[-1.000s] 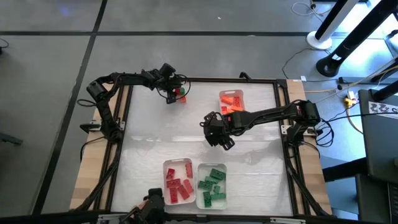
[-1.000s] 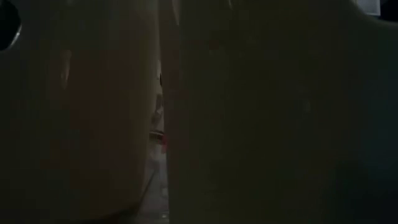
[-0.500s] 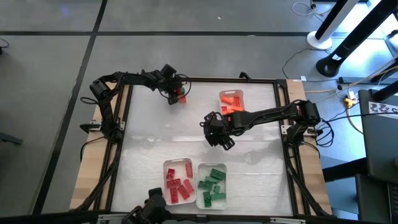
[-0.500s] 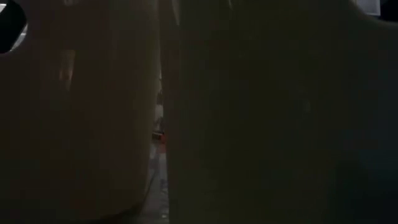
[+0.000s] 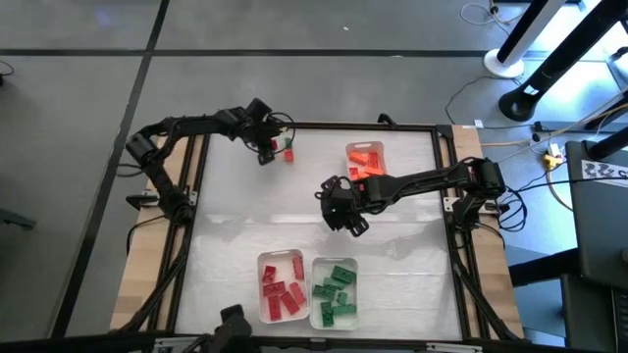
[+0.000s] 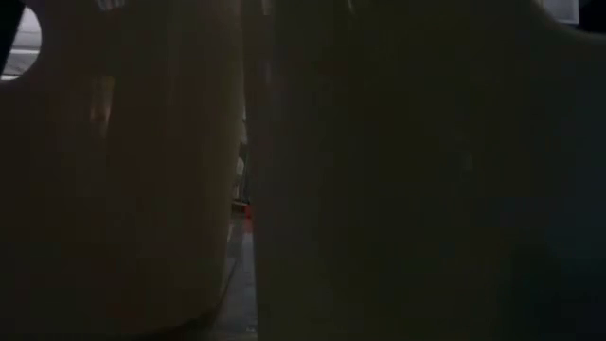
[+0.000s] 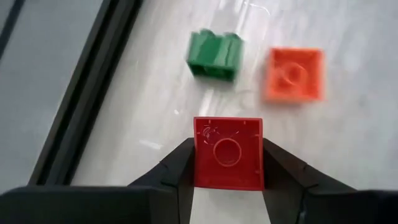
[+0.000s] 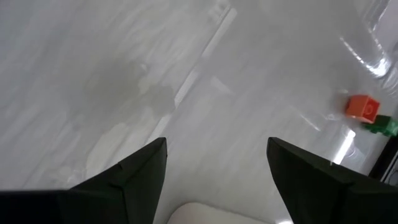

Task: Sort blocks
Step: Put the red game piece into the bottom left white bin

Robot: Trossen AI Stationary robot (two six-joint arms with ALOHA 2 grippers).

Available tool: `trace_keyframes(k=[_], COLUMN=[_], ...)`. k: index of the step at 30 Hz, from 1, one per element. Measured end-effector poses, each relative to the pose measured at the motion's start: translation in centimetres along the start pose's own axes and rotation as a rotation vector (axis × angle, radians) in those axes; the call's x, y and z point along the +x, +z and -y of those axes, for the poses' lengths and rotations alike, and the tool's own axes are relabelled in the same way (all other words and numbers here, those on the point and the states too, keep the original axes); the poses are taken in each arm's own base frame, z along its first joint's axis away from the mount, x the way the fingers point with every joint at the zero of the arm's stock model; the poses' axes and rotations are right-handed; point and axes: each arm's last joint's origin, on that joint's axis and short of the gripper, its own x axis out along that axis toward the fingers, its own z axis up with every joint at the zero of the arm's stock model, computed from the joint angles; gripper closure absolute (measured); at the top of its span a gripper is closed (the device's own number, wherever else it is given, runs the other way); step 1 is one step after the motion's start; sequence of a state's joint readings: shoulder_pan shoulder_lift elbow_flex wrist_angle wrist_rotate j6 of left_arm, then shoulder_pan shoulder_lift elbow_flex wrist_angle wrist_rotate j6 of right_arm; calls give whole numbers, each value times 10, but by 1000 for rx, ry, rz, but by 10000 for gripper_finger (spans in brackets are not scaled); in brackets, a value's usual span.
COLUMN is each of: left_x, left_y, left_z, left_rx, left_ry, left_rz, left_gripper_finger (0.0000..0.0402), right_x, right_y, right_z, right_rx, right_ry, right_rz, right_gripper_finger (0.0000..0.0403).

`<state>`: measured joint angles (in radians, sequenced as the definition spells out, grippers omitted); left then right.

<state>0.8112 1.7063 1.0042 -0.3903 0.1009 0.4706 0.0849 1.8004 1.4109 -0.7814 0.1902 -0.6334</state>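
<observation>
My left gripper is at the table's far left and is shut on a small red block, seen from above as the red block. Beyond it, a green block and an orange block lie on the white table top; the right wrist view also catches the orange block. My right gripper hangs open over the table's middle, where the high view shows it as my right gripper, with nothing between its fingers. My left gripper pinches the red block's two opposite side walls between its two fingers. The fingers slant down from the table's left side. The block's hollow underside faces the wrist camera, and it is lifted clear of the table.
A white tray of orange blocks stands at the far middle. A tray of red blocks and a tray of green ones stand at the near edge and block the low view. The black table frame runs beside my left gripper.
My left gripper has shut on the red block, then risen and drawn back toward the table's left edge, rolling a little. The red block has come up off the table beside the green and orange ones, which stay where they were.
</observation>
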Motion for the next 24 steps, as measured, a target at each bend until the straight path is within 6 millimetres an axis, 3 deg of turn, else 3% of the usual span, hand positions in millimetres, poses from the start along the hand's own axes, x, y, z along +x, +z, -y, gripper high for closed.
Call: trace_keyframes(k=[4,8,14,24], left_x=[-34,-66,-101,-126], left_y=[-1,-3,4,6], left_z=[13,40,101,217], left_rx=[-57,-160,-202,-39], left_ry=[-63,-273,-605,-794], left_rz=[-17,-16,-27,-128], left_gripper_finger=[277,277,276,275], right_x=[0,0,0,0], right_y=[3,3,3,2], right_z=[2,2,2,2], right_rx=[6,6,5,3], right_ry=[-20,-21,-19,-19], right_rz=[27,28,25,25], right_gripper_finger=[127,127,127,127])
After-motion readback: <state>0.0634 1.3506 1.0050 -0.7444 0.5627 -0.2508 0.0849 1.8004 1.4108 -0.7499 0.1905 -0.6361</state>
